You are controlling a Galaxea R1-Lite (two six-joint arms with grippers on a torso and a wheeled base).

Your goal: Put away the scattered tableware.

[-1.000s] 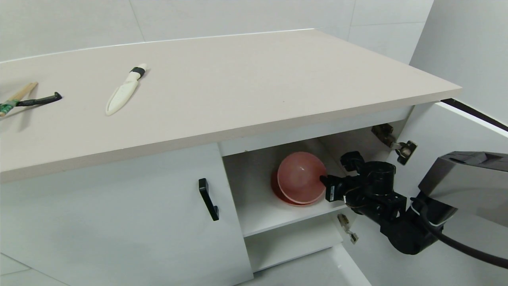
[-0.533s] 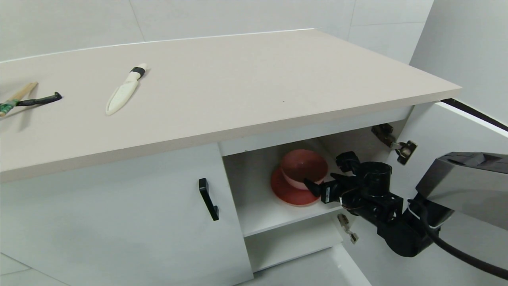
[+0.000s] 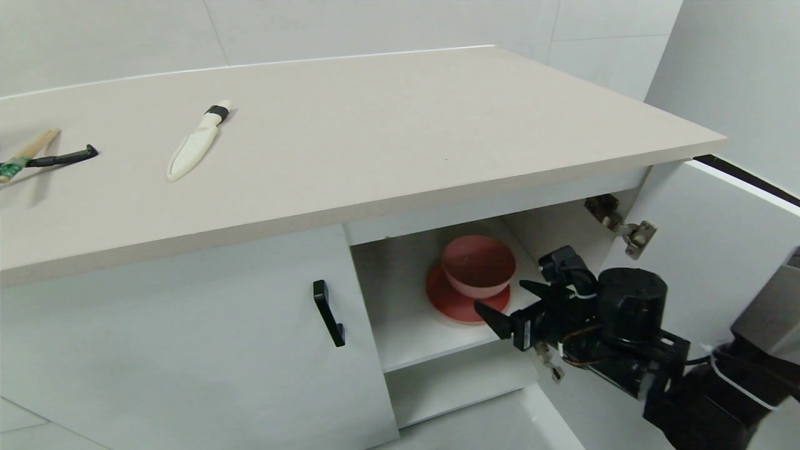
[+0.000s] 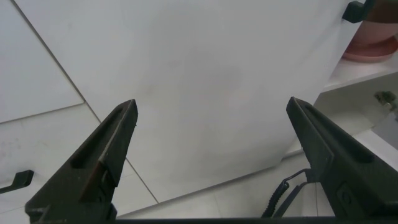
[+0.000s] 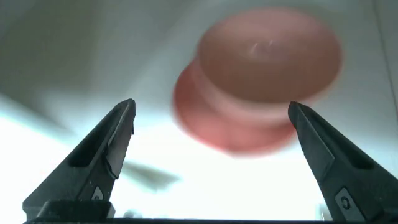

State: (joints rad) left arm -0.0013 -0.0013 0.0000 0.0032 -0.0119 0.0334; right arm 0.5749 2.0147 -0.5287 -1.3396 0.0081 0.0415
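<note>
Since one second ago: pink bowl (image 3: 478, 265), then held tilted on edge at the right gripper (image 3: 501, 295), now sits upright on the red plate (image 3: 453, 305); the gripper has let go and drawn back toward the cabinet's open front.

Item 1. Pink bowl: upright, mouth up, resting on the red plate, on the upper shelf (image 3: 406, 331) inside the cabinet's right compartment. In the right wrist view the bowl (image 5: 270, 53) lies ahead of the fingers, with the plate (image 5: 205, 118) showing under it.

Item 2. Right gripper (image 5: 211, 107): fingers spread wide, nothing between them, at the shelf's front edge, near the plate but apart from the bowl.

Item 3. Left gripper (image 4: 211, 104): fingers spread wide, holding nothing, facing the closed white door (image 4: 205, 81); bowl and plate (image 4: 376, 40) visible past the door's edge.

Item 4. Cabinet doors: left one closed, with a black handle (image 3: 329, 312); right one (image 3: 706, 212) swung open, metal hinge (image 3: 625, 230) exposed.

Item 5. Countertop (image 3: 387, 131), beige: white knife (image 3: 197, 142) with a black band lying flat toward the left; further left, at the edge of the head view, a wooden-handled utensil (image 3: 28, 150) touching a black-handled utensil (image 3: 65, 156), both lying flat
</note>
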